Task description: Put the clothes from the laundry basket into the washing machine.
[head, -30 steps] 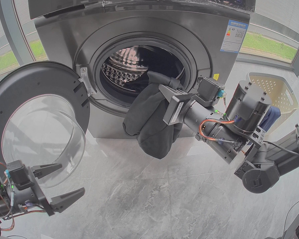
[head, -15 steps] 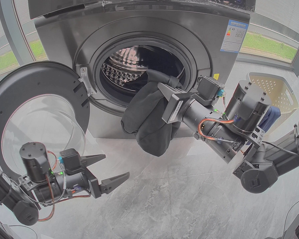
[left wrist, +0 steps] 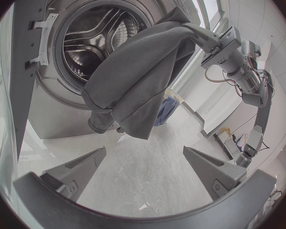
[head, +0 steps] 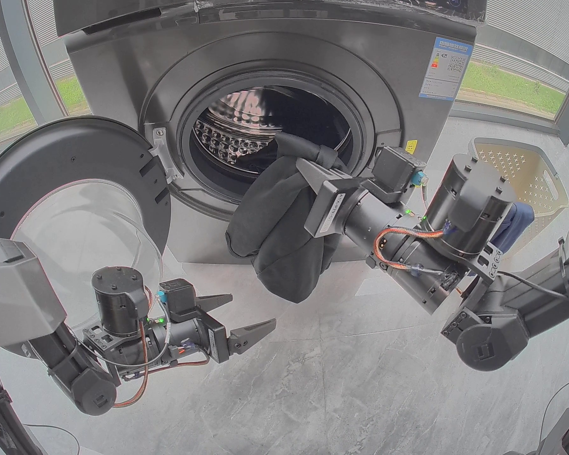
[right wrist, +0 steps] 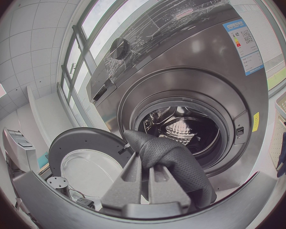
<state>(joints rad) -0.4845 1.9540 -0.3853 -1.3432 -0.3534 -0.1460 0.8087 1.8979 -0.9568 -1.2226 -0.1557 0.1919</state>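
We see a dark grey piece of clothing (head: 278, 229) hanging in the air just in front of the round mouth (head: 246, 127) of the washing machine (head: 265, 52). Its top part is bunched up and squeezed between the two fingers of the right pincer (head: 305, 169). Those fingers are pressed close together on the cloth. The rest of the cloth droops down in loose folds, past the lower rim of the mouth and above the grey floor (head: 335, 374). We cannot tell if it touches the front of the machine.

The machine's round door (head: 69, 159) stands swung wide open on the robot's left side. The left pincer (head: 253, 312) is well above the floor and in front of that door. Its two fingers are spread wide apart, and they hold nothing and touch nothing. It points toward the hanging cloth but is well apart from it.

On the robot's right, beside the machine, stands the pale laundry basket (head: 525, 165). A blue piece of clothing (head: 515, 222) hangs over its edge.
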